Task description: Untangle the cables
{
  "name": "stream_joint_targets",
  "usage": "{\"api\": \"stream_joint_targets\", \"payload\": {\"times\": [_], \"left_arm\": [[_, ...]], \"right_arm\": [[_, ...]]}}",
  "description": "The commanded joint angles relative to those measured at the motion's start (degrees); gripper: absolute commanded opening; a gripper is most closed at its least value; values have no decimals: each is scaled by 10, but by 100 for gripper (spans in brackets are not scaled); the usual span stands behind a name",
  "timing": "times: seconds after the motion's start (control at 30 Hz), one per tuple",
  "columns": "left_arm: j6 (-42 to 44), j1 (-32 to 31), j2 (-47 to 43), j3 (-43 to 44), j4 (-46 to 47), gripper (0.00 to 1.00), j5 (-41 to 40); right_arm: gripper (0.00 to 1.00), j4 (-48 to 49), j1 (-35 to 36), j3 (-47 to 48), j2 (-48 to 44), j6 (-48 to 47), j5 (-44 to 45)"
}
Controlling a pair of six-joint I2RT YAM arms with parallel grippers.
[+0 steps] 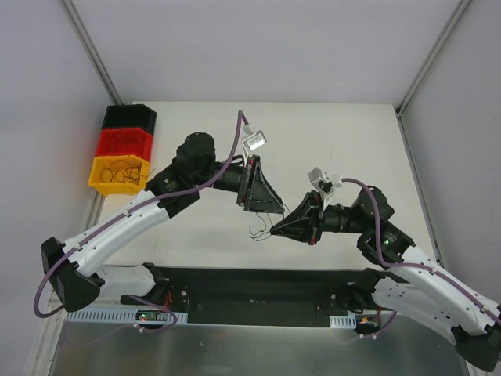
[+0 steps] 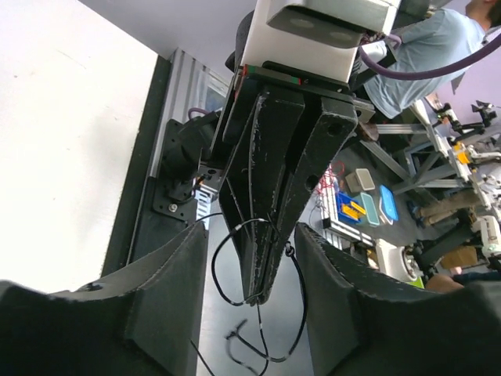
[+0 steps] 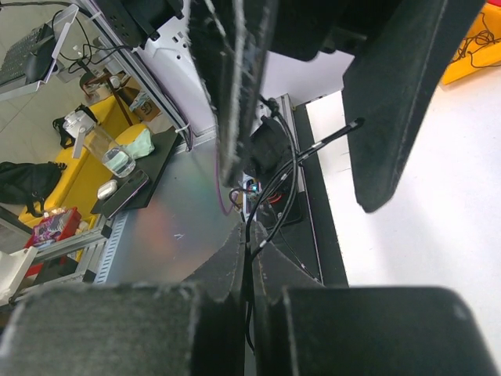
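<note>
The cables (image 2: 244, 345) are pinched in the closed right gripper (image 2: 258, 290) and held above the table (image 1: 329, 133), their loops dangling below its tip. The left gripper (image 2: 250, 235), jaws parted, is placed near that tip, with loose strands lying between its fingers (image 2: 168, 298).

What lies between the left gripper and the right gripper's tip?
Only the cables: pinched in the shut right gripper, they run between the left gripper's open jaws. The right wrist view shows it.

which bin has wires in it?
The yellow bin, front one of the three in the row: thin wire loops lie inside. None show in the red bin or black bin.
</note>
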Motion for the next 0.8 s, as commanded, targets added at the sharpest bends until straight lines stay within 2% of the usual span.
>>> {"api": "stream_joint_targets", "payload": {"times": [0.0,0.1,0.2,0.23,0.27,0.33,0.4,0.53,0.57,0.67,0.77], "left_arm": [[-35,1,12,-13,83,45,41],[-29,2,15,-8,84,31,41],[-15,1,8,-7,86,0,29],[-8,1,5,-9,84,0,19],[-1,3,-1,-9,76,0,6],[26,7,-10,0,40,0,-27],[62,17,-16,19,-19,0,-77],[103,65,-21,43,-116,0,-162],[106,82,-22,42,-129,0,-179],[107,155,-34,33,-160,0,-232],[110,233,-31,34,-178,0,-281]], "right_arm": [[0,21,7,23,-1,-18,-9],[0,21,8,22,-2,-20,-5],[0,16,10,20,-2,-23,5],[0,3,9,23,-2,-27,20],[15,-25,9,27,-4,-40,49],[50,-72,10,27,-13,-57,120],[71,-111,10,23,-24,-70,191],[86,-202,9,16,-78,-79,373],[89,-228,8,16,-94,-74,464],[96,-307,7,14,-151,-62,626],[100,-344,3,-14,-197,-52,705]]}}
